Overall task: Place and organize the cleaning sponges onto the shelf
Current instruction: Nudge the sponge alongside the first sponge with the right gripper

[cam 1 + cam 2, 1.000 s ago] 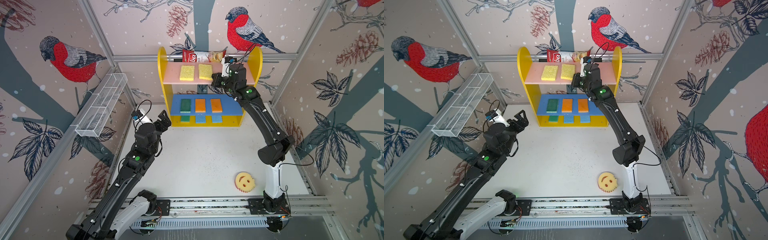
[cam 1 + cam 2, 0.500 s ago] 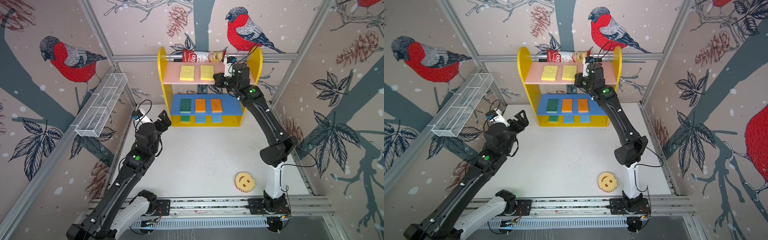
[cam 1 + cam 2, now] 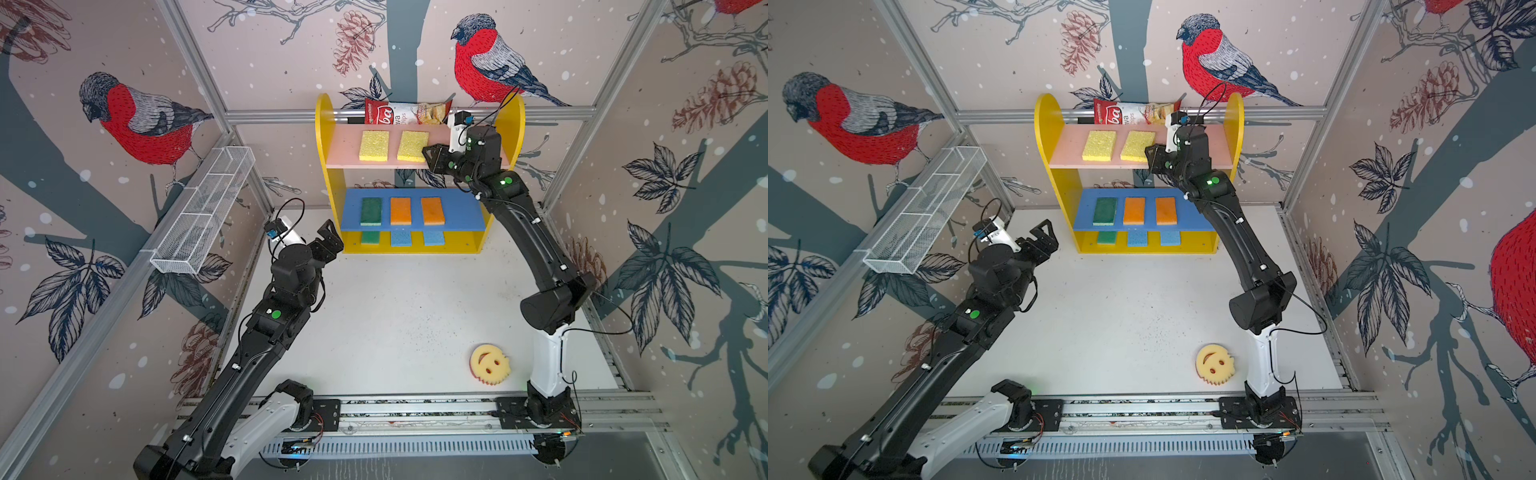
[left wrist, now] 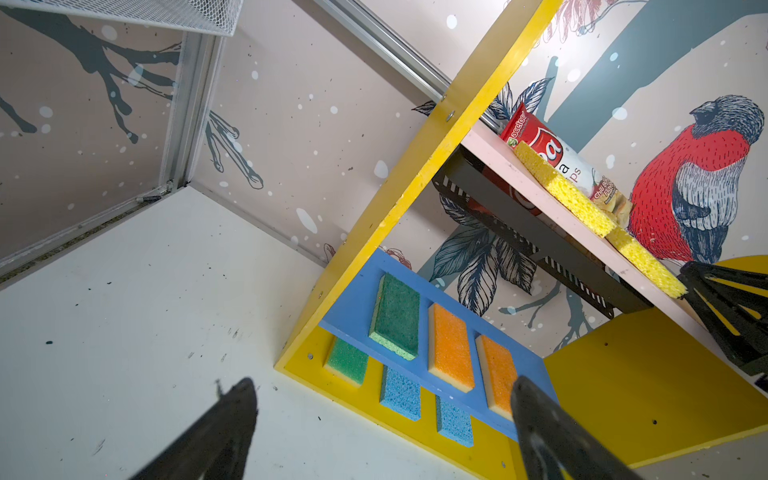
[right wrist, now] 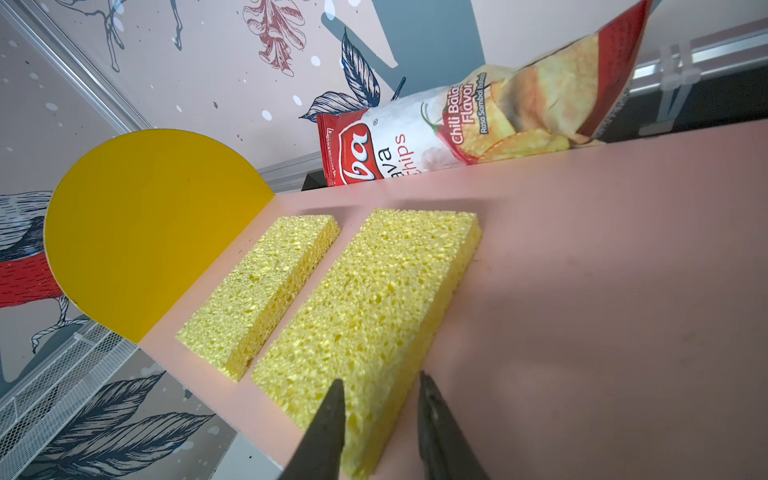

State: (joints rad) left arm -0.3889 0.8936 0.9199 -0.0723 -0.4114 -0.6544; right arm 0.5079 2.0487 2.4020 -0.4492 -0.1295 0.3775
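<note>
The right gripper [image 5: 380, 384] is at the pink top board [image 3: 345, 150] of the shelf [image 3: 326, 124], upper middle of both top views, jaws slightly parted over the end of a yellow sponge [image 5: 365, 316]; a second yellow sponge [image 5: 262, 282] lies just beside; the left gripper [image 3: 332, 240] hangs wide apart, empty, by the lower left corner of the shelf; the smiley sponge [image 3: 489, 365] lies on the table [image 3: 395, 311], lower right.

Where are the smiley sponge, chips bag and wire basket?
smiley sponge [image 3: 490, 363]: in a top view, face middle.
chips bag [image 5: 415, 141]: right wrist view, printed front.
wire basket [image 3: 203, 208]: in a top view, mesh wall.
</note>
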